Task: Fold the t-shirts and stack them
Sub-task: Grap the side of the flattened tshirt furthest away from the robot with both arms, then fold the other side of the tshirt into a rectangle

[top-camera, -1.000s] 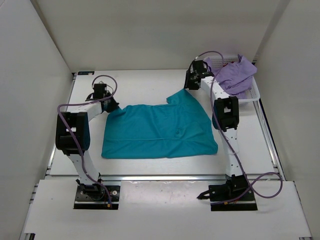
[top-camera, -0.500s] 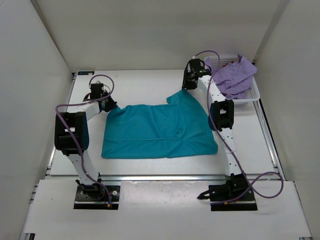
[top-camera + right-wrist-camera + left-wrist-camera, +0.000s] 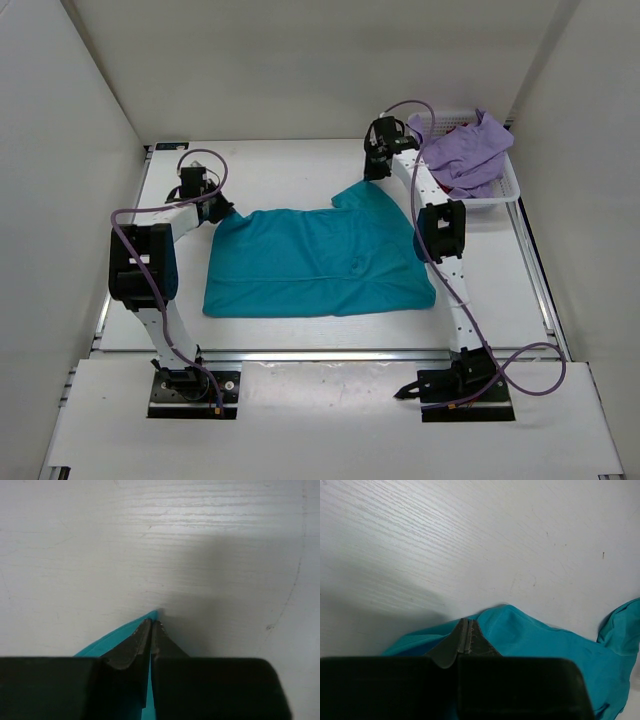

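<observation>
Pinching a bunched fold of the teal t-shirt (image 3: 545,645) between fingers pressed tight together, the left gripper (image 3: 465,630) is showing no gap between its tips in its wrist view. The cloth there is puffing up around the tips and spreading off toward 4 o'clock. The right gripper (image 3: 151,627) is likewise closing its jaws flat against each other on a thin pointed edge of the same shirt, and a teal sliver is showing beside the left-hand finger and just past the tips at 12 o'clock.

From above, the left gripper is holding the shirt's corner at 10 o'clock and the right gripper is holding the corner at 1 o'clock, where the cloth is being drawn out into a peak. The rest of the shirt is lying flat and spread out on the white table (image 3: 290,170), between the two arms, with its near hem running along the 6 o'clock side.

At 2 o'clock on the table, just beside the right arm, a white mesh basket (image 3: 505,190) is sitting with the lavender t-shirt (image 3: 470,150) heaped in it and spilling over its rim. A small patch of the red t-shirt (image 3: 463,127) is peeking out at the far edge of that heap.
</observation>
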Robot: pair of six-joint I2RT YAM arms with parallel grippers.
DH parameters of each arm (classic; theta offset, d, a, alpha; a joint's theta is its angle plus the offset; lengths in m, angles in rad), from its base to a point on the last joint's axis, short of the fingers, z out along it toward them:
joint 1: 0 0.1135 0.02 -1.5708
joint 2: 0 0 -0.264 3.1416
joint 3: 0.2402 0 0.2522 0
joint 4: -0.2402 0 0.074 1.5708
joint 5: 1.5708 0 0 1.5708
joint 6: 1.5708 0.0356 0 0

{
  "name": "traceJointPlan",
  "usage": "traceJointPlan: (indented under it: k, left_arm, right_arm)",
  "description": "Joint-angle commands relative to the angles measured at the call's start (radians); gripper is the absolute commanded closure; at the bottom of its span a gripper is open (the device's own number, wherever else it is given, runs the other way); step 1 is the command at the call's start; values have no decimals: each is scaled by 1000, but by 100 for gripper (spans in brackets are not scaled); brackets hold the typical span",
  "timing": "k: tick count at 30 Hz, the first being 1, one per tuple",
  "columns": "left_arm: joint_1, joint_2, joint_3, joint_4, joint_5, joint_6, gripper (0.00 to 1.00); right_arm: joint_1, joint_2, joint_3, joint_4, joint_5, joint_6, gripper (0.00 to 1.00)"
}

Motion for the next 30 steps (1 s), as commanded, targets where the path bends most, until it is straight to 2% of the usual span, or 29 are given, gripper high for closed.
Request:
traceJointPlan:
  k: [1,8,11,13,17,19,22,26,30]
  left_arm:
    - [1,-54,-16,29,23,-19,100]
    - [-16,-82,-11,23,29,-18,100]
    - [-10,-108,-48,47,44,-40,100]
    - [1,-122,-65,49,65,-39,100]
    - [1,-128,-86,43,56,-28,100]
    - [-2,-111,-83,26,70,-19,100]
    - [51,-113,-77,8,61,-1,100]
    - [85,-133,-76,-23,55,30,100]
    - [102,-169,-86,-51,49,52,100]
  right_arm:
    - [-15,-81,56,-62,-4,-5,100]
    - [-12,-132,175,-319,-11,12,100]
    - [13,-201,142,-420,65,18,100]
    - [26,-276,70,-422,121,10,100]
    - [36,-497,-227,-324,147,-31,100]
    - [36,-592,-475,-241,144,-39,100]
    - [46,-744,-741,-118,132,-13,100]
    - [14,-926,-1022,41,82,12,100]
    - [11,-1034,-1159,107,80,21,100]
